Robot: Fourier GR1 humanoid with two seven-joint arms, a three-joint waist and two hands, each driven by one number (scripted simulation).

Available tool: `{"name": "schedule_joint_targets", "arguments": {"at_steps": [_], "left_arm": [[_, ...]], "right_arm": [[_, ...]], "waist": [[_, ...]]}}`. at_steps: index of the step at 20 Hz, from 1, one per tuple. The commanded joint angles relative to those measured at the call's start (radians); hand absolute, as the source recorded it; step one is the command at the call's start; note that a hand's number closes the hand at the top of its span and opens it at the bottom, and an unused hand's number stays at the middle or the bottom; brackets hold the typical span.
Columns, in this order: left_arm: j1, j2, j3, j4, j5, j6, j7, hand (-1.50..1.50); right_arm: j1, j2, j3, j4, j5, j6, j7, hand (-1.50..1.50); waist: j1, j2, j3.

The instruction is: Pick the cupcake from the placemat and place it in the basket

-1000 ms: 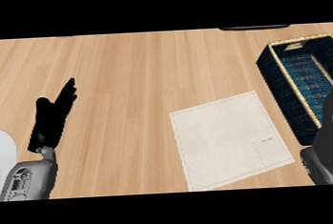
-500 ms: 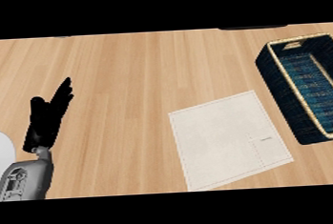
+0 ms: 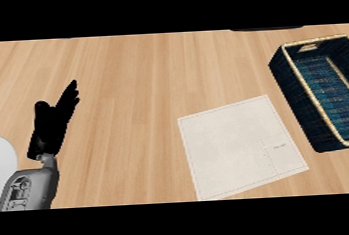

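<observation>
Left hand (image 3: 53, 123) lower left, fingers straight, holding nothing, white placemat (image 3: 238, 143) lower centre-right, dark-blue basket (image 3: 287, 83) right edge.

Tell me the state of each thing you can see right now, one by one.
left hand: open, fingers straight, at the view's left
placemat: lying flat, nothing on it
basket: upright, nothing visible inside

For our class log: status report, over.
Left hand open, resting at left. Right hand out of view. No cupcake visible on placemat or in basket.
</observation>
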Motion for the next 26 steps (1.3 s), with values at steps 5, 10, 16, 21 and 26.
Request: {"name": "schedule_joint_targets", "arguments": {"at_steps": [5, 10, 16, 21, 26], "left_arm": [[-0.021, 0.022, 0.025, 0.079, 0.005, -0.021, -0.049, 0.0], [0.006, 0.015, 0.009, 0.044, -0.007, -0.019, -0.057, 0.0], [0.008, 0.011, 0.013, 0.051, -0.017, -0.007, -0.059, 0.0], [-0.022, -0.007, -0.003, 0.044, -0.021, -0.002, -0.033, 0.0], [0.0, -0.021, -0.001, 0.065, -0.037, 0.021, -0.059, 0.0]], "right_arm": [[0.14, -0.086, -0.083, 0.101, -0.044, -0.063, -0.259, 1.5], [0.229, -0.088, -0.053, 0.146, 0.01, -0.139, -0.344, 1.5], [0.316, -0.039, -0.111, 0.192, -0.05, -0.152, -0.377, 1.5], [0.307, 0.049, -0.186, 0.266, -0.097, -0.236, -0.318, -1.5], [0.313, 0.055, -0.213, 0.209, -0.121, -0.309, -0.339, -1.5]], "waist": [[0.003, 0.004, 0.0], [0.01, 0.003, 0.0], [0.001, 0.001, 0.0], [0.007, 0.003, 0.0], [0.004, 0.001, 0.0]]}}
